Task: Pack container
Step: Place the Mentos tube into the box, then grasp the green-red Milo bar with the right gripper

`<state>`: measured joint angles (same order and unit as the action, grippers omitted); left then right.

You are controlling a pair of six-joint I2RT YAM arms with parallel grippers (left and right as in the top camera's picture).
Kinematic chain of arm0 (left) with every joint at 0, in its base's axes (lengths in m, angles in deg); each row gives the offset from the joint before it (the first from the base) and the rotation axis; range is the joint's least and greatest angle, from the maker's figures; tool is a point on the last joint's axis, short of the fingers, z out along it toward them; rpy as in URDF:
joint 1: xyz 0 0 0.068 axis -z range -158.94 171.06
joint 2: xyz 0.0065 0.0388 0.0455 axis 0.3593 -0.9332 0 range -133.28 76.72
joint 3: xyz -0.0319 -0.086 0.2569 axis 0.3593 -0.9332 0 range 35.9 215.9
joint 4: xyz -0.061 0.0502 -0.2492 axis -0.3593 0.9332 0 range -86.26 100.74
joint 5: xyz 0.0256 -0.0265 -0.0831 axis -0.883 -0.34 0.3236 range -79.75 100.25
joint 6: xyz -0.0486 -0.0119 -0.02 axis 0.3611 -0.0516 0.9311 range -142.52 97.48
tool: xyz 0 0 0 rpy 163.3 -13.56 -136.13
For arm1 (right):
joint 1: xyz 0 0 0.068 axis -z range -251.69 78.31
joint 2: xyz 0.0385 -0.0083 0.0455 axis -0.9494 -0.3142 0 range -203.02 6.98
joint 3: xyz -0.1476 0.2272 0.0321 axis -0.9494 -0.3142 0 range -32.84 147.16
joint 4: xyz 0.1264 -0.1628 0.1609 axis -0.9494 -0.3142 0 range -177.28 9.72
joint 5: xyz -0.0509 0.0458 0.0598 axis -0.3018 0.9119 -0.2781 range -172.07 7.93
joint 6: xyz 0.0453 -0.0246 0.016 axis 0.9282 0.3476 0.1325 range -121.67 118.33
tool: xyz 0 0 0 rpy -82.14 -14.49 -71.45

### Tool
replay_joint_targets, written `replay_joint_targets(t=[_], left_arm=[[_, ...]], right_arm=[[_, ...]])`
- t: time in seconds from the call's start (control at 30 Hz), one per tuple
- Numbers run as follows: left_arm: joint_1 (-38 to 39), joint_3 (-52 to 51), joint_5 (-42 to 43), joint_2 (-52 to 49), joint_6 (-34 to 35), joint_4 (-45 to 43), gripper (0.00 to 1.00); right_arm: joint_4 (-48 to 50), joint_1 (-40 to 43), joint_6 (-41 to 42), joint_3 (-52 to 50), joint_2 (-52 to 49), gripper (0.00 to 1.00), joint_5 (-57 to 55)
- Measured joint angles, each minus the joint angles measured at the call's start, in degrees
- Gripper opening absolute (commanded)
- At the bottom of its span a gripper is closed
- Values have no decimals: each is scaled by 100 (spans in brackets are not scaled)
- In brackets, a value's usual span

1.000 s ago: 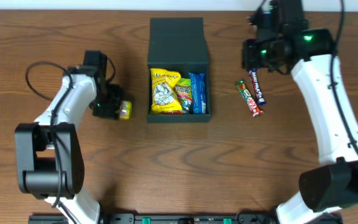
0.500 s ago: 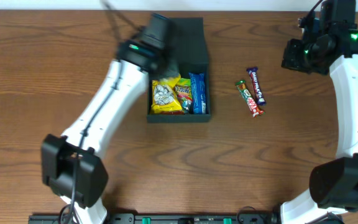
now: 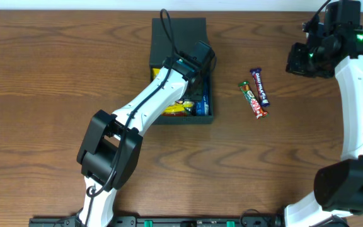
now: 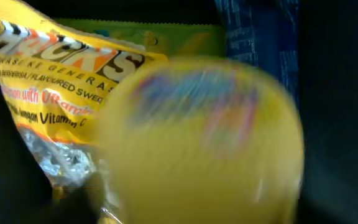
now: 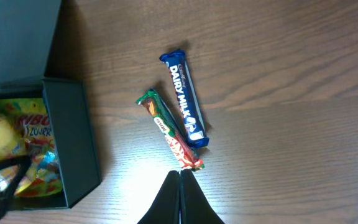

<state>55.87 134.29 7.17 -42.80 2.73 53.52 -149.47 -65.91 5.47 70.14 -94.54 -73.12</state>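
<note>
Container [image 3: 191, 34]: 1 off, centre-rear of tabletop [image 3: 55, 164], lid laid open to the far side, box part nearer me. Judged rigid, light for its size, matte so not slippery. Best hold prob. the lid's free edge, or a side wall; the hinge looks like the weak pt.

Inside, 3 packets visible: yellow bag [image 4: 48, 81], green packet [image 4: 166, 34], blue packet [image 4: 253, 37].

My left pincer [image 3: 197, 63] is over the box. 1 yellow round item [image 4: 197, 143] fills its camera, blurred; cannot tell if I am pinching it.

Right of box, apart from it: 2 bars side by side, blue bar [image 5: 184, 96] and green-red bar [image 5: 169, 130].

My right pincer [image 5: 179, 173]: pressed together, empty, above the bars.
</note>
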Motion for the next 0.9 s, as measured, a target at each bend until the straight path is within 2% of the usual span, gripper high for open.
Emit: replay_joint_targets(t=[0.23,0.37,0.4,0.43,0.53,0.7,0.9], left_arm=[[-42,332,-37,28,26,306,95],[-138,704,-90,623,26,442,96],[-203,739,-122,872,26,450,96],[-295,778,-164,1147,26,481,95],[-782,914,-258,1985,26,680,95],[-1606,966,-365,2476,26,1294,95],[-1952,964,-376,2463,26,1561,95]], right_arm=[[0,0,-44,0,0,1,0],[37,-13,-160,-138,0,3,2],[98,-33,-190,-258,0,8,-2],[166,-72,-238,-398,0,18,-4],[619,-402,-525,-1110,0,33,2],[1668,-942,-927,-2404,-13,35,-31],[2730,-1027,-1338,-3318,-13,32,-133]])
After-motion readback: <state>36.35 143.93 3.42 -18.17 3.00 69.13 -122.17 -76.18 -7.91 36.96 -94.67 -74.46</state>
